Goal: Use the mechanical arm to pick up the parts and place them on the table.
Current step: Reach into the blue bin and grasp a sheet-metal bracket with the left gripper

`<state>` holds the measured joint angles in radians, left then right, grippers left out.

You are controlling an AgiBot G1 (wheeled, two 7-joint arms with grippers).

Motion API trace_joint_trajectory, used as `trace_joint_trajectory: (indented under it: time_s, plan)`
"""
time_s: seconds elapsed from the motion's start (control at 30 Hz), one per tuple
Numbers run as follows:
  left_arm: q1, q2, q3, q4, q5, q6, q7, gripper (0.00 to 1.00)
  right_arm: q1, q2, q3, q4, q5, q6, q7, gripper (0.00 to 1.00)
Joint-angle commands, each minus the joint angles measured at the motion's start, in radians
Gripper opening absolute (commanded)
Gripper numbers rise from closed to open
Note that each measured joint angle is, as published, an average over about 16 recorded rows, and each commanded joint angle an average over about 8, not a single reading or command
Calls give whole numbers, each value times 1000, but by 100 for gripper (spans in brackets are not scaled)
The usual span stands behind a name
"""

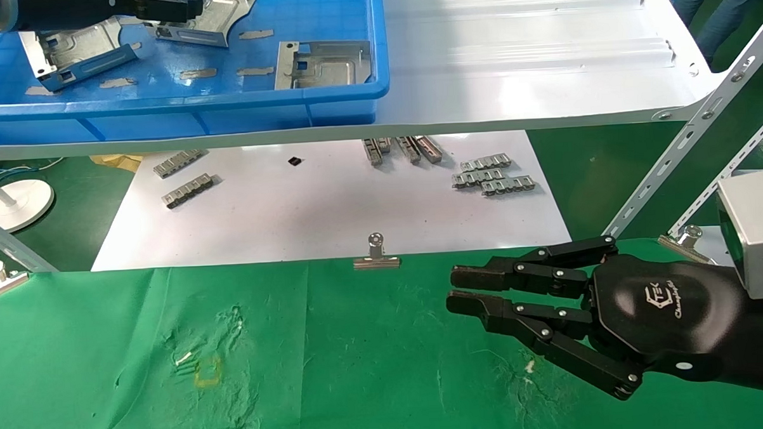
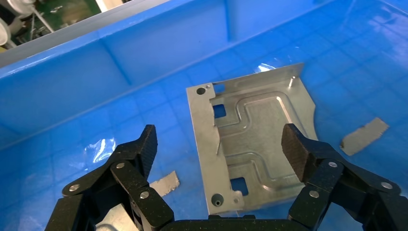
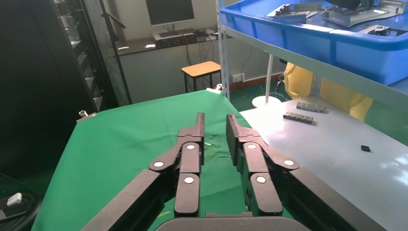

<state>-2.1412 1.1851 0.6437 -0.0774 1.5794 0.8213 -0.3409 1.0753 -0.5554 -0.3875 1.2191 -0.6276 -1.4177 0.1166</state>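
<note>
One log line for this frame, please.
left hand: open over plate in blue bin | plate: flat, not gripped | right hand: idle above green table

Plate [image 2: 255,144]: bare stamped sheet metal, satin silver, embossed ridges. Bin [image 2: 72,96]: glossy blue plastic, gridded floor. Cloth [image 1: 374,367]: matt green, wrinkled. Shelf [image 1: 528,57]: glossy white. Right hand [image 1: 531,311]: glossy black shell, matt fingertip pads.

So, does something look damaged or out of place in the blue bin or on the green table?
Torn grey tape scraps litter the blue bin floor. The green table cloth is wrinkled and scuffed around a yellow mark. The parts show no visible damage.
</note>
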Motion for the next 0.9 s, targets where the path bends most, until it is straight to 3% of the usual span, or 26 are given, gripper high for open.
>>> trace_joint_trajectory:
  time_s: [0.03,0.9]
  plan:
    - [-1,9,1,17,2,-25,1,0,0,0,0,0,0,0,0,100]
    - [-7,54,12,81,18,-99,-25,0,0,0,0,0,0,0,0,100]
